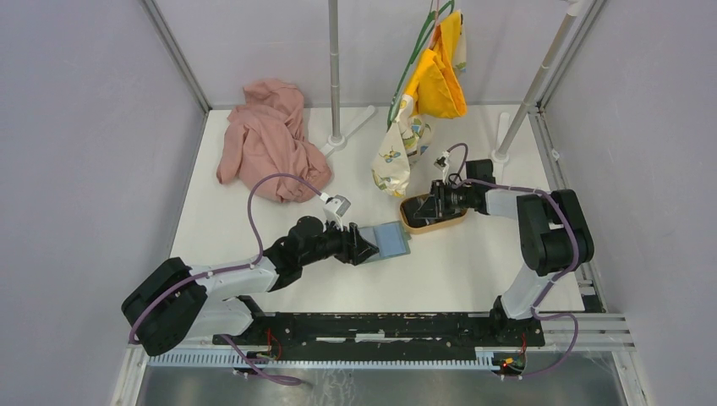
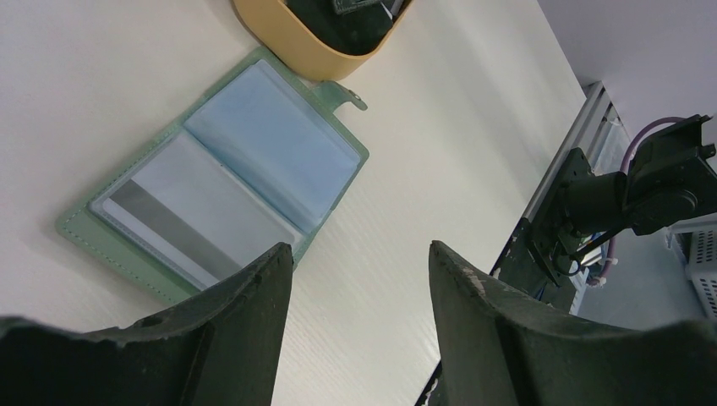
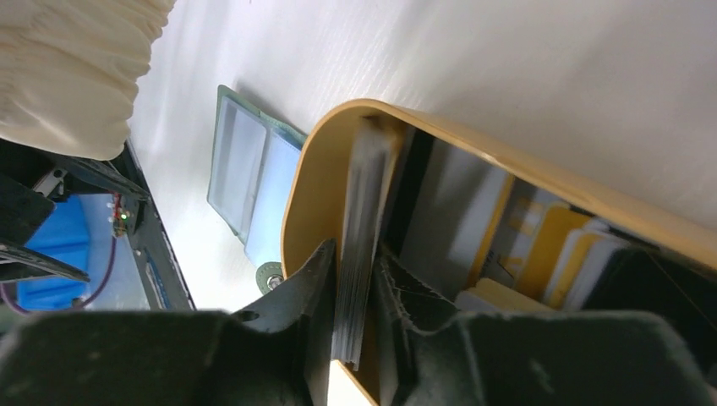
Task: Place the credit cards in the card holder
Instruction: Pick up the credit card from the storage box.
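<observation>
Beside the tray (image 2: pixel 287 46), green card holder (image 2: pixel 224 182) lies open.

we find the card holder (image 1: pixel 391 240) lying open near the middle of the table (image 1: pixel 473 271), with the tray (image 1: pixel 443 222) just beside it at two o'clock. the credit cards (image 3: pixel 461 224) sit in the tray. a heap of cloth (image 1: pixel 269 139) lies at ten o'clock, left of the pole (image 1: pixel 336 76).
</observation>
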